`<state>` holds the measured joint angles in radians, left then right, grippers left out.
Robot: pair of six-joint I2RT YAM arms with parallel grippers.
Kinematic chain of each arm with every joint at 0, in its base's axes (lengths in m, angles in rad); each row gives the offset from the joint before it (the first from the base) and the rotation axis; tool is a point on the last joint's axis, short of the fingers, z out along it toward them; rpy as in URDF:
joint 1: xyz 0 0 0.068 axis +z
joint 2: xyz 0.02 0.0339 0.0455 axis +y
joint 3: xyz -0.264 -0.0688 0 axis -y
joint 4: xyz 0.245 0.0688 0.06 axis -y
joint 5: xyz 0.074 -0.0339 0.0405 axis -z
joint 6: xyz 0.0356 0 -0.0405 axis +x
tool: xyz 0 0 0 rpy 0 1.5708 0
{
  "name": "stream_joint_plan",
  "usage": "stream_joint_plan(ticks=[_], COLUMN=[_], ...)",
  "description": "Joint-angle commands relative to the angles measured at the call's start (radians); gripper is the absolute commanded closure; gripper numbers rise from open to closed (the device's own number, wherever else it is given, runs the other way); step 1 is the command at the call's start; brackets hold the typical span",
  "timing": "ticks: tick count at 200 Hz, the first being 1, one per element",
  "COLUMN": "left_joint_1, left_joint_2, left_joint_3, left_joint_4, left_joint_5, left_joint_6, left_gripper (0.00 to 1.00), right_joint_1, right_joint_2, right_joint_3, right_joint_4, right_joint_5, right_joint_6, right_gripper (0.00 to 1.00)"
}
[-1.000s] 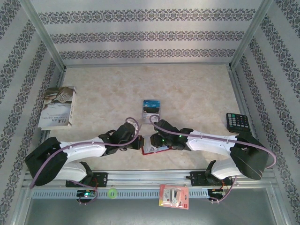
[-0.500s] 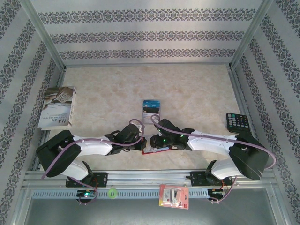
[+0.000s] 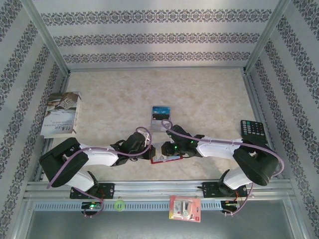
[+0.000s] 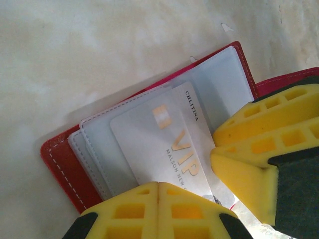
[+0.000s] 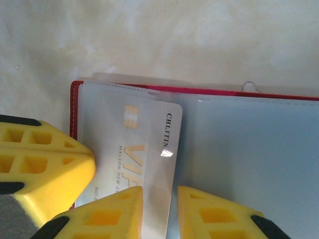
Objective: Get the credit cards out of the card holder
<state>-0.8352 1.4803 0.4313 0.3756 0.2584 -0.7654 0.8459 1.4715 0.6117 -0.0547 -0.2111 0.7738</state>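
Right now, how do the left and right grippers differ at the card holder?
The left gripper's jaws are shut, fingers pressed together; the right gripper's jaws stand slightly apart. The left gripper has part of the card holder between its fingers, while the right gripper's gap straddles the long edge of the white VIP card. Both have yellow fingers, and both are down at the open red card holder.
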Motion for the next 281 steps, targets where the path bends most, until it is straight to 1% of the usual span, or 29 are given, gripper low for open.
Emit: stream_joint_plan(ticks=[1,16,27,51,74,91,131,170,212,230,252,281], left_joint_1=[0.022,0.022,0.022,0.022,0.023,0.028,0.041,0.045,0.050,0.051,0.056,0.064], left_joint_2=[0.040,0.043,0.048,0.057,0.052,0.040,0.019,0.013,0.007,0.003,0.003,0.004], left_joint_3=[-0.038,-0.037,-0.036,-0.032,-0.034,-0.038,-0.045,-0.043,-0.035,-0.027,-0.019,-0.008], left_joint_4=[-0.063,-0.065,-0.058,-0.053,-0.060,-0.069,-0.077,-0.084,-0.091,-0.096,-0.097,-0.104], left_joint_5=[-0.019,-0.015,-0.012,-0.007,-0.011,-0.015,-0.011,-0.011,-0.001,0.001,0.007,0.015], left_joint_6=[-0.006,-0.004,-0.004,-0.004,-0.005,-0.005,-0.005,-0.001,0.010,0.017,0.023,0.036], left_gripper=[1.00,1.00,1.00,1.00,1.00,1.00,1.00,1.00,1.00,1.00,1.00,1.00], right_joint_1=[-0.012,-0.016,-0.017,-0.021,-0.032,-0.043,-0.053,-0.059,-0.058,-0.040,-0.004,0.070], right_joint_2=[0.007,0.023,0.035,0.046,0.029,-0.004,-0.089,-0.179,-0.271,-0.304,-0.299,-0.218], right_joint_3=[-0.027,-0.033,-0.040,-0.053,-0.072,-0.094,-0.135,-0.142,-0.094,-0.053,0.002,0.087], right_joint_4=[0.015,0.053,0.088,0.133,0.137,0.135,0.110,0.028,-0.155,-0.245,-0.322,-0.390], right_joint_5=[-0.010,-0.059,-0.089,-0.108,-0.093,-0.074,-0.046,-0.015,0.046,0.096,0.149,0.225], right_joint_6=[0.016,0.017,0.029,0.051,0.064,0.073,0.069,0.052,0.012,-0.012,-0.037,-0.063], right_gripper=[0.75,0.78,0.79,0.83,0.92,1.00,1.00,1.00,1.00,1.00,1.00,1.00])
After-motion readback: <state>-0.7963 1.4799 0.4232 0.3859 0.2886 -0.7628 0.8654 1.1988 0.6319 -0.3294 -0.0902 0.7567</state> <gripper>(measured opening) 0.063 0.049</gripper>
